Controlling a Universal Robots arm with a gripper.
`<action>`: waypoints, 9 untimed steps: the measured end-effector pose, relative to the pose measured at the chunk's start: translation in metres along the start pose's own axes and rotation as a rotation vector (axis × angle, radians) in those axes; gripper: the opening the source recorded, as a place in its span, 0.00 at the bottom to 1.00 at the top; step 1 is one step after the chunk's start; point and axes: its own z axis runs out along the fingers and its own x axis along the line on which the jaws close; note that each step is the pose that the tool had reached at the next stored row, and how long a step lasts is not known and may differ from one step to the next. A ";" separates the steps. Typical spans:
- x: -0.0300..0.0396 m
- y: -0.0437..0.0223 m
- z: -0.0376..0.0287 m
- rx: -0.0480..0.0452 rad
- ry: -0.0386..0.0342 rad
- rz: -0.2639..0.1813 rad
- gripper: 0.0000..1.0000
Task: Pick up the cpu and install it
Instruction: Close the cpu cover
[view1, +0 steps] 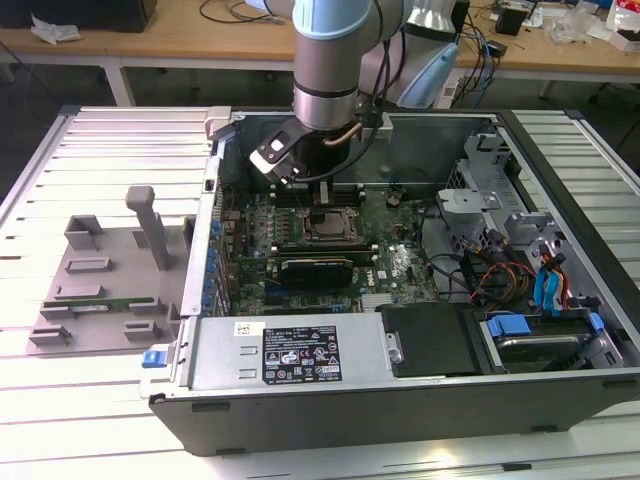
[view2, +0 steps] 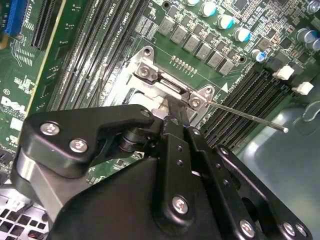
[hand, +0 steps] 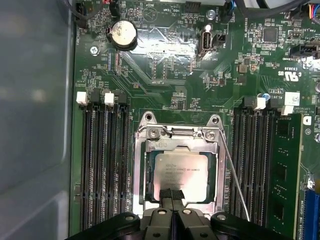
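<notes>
**Over the socket: cpu lies in place, closed gripper at its edge**

Nearest the wrist cameras, the gripper (hand: 172, 193) hangs low inside the open computer case (view1: 300, 400). Its two fingers (hand: 167, 196) are drawn together with no gap and nothing clamped between them. Their tips reach the edge of the cpu (hand: 181, 171), but it cannot be told whether they press on it or just hover.

The cpu lies flat and square within the metal socket frame (hand: 137, 170), silvery lid up. The pick-up therefore looks done, and the installing step is in hand. Beside the frame the thin wire retention lever (hand: 235, 185) stands free, seemingly unlatched. Black memory slots (hand: 102, 165) flank the socket across the green motherboard (hand: 165, 55).

The next move calls for a gentle, straight motion that neither skews the chip nor snags the lever.

Farther off, on the exterior view's left, a grey parts fixture (view1: 100, 265) rests on the slatted table (view1: 40, 400).
</notes>
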 end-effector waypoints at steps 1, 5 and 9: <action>0.0000 0.0007 0.0000 0.0000 0.0000 0.000 0.11; -0.0006 0.0133 -0.0038 0.0027 0.0001 0.000 0.11; -0.0010 0.0211 -0.0076 0.0096 0.0003 0.000 0.11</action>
